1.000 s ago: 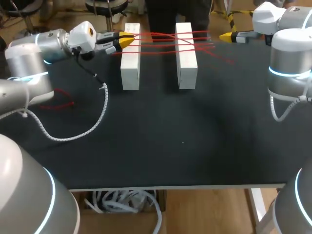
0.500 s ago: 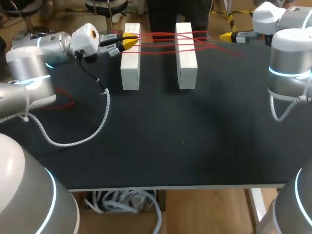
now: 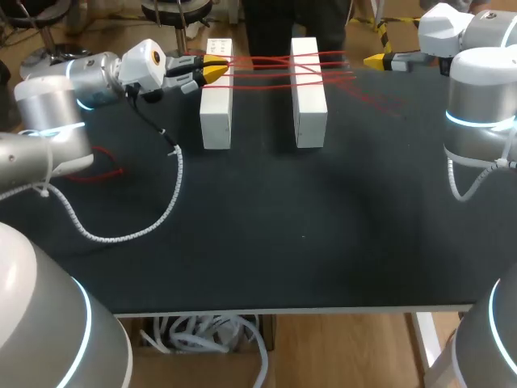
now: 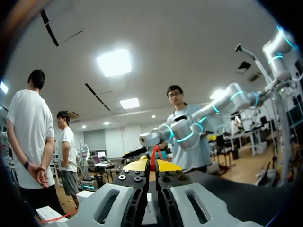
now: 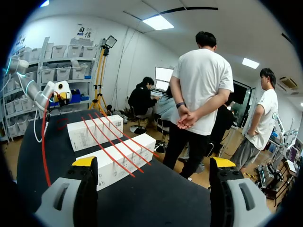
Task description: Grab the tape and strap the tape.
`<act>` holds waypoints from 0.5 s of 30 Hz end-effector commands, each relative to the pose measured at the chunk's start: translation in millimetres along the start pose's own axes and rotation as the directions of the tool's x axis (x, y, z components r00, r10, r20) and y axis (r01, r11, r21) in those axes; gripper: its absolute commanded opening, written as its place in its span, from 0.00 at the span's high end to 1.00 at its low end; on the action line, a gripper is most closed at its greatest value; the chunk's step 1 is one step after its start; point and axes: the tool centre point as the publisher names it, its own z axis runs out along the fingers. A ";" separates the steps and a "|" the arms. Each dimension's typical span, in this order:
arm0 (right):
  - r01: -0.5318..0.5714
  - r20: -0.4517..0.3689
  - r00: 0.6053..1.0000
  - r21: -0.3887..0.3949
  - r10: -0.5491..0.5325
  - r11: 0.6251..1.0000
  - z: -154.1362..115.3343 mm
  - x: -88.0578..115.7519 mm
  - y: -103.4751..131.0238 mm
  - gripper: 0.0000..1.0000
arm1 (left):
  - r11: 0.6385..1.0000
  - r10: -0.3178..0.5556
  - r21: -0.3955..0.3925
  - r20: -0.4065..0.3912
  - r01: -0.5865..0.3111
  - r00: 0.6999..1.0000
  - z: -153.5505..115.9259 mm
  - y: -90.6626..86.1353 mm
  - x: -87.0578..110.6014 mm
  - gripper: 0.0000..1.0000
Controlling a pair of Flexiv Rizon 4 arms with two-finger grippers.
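Note:
Two white boxes (image 3: 216, 101) (image 3: 308, 97) lie side by side at the table's far edge. Several strands of red tape (image 3: 262, 66) run across their far ends. My left gripper (image 3: 213, 69) sits at the left box's far end, shut on the red tape (image 4: 154, 152), which sticks up between its yellow tips (image 4: 153, 164). My right gripper (image 3: 376, 61) hovers beyond the right box, apart from it. Its fingers (image 5: 86, 161) stand wide open with nothing between them (image 5: 154, 163). Ahead of it lie both boxes (image 5: 118, 158) under the red strands (image 5: 106, 142).
Loose red tape (image 3: 376, 95) trails on the black table (image 3: 283, 234) right of the boxes. Another red loop (image 3: 101, 162) lies under my left arm. A white coiled cable (image 3: 157, 206) hangs from that arm onto the table.
My left arm has shifted slightly toward the boxes with the tape still held. The crossed strands have drawn straighter and the loose tail at the right has moved. The right arm stays put.

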 end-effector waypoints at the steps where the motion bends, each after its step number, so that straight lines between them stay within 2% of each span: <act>1: -0.112 0.024 0.993 0.049 0.111 0.992 -13.3 5.3 4.8 0.00 | 1.000 0.000 0.004 -0.007 0.000 1.000 -0.7 2.1 -2.1 1.00; 3: -0.231 0.053 0.973 0.109 0.226 0.967 -22.9 8.4 10.2 0.00 | 1.000 0.000 0.004 -0.007 0.000 1.000 -0.7 2.1 -2.1 1.00; 6: -0.353 0.112 0.934 0.130 0.340 0.927 -38.5 11.5 19.1 0.00 | 1.000 0.000 0.004 -0.007 0.000 1.000 -0.7 2.1 -2.1 1.00; 10: -0.464 0.175 0.877 0.068 0.448 0.883 -59.8 15.3 30.0 0.00 | 1.000 0.000 0.004 -0.007 0.000 1.000 -0.7 2.1 -2.1 1.00; 11: -0.483 0.164 0.866 0.035 0.472 0.875 -65.6 17.5 32.3 0.00 | 1.000 0.000 0.004 -0.007 0.000 1.000 -0.7 2.1 -2.1 1.00; 12: -0.489 0.193 0.853 -0.029 0.485 0.872 -71.0 19.6 34.2 0.00 | 1.000 0.000 0.004 -0.007 0.000 1.000 -0.7 2.1 -2.1 1.00; 14: -0.464 0.191 0.845 -0.205 0.500 0.862 -83.5 25.1 38.5 0.00 | 1.000 0.000 0.004 -0.007 0.000 1.000 -0.7 2.1 -2.1 1.00; 15: -0.422 0.217 0.846 -0.285 0.487 0.860 -89.2 28.4 39.8 0.00 | 1.000 0.000 0.004 -0.007 0.000 1.000 -0.7 2.1 -2.1 1.00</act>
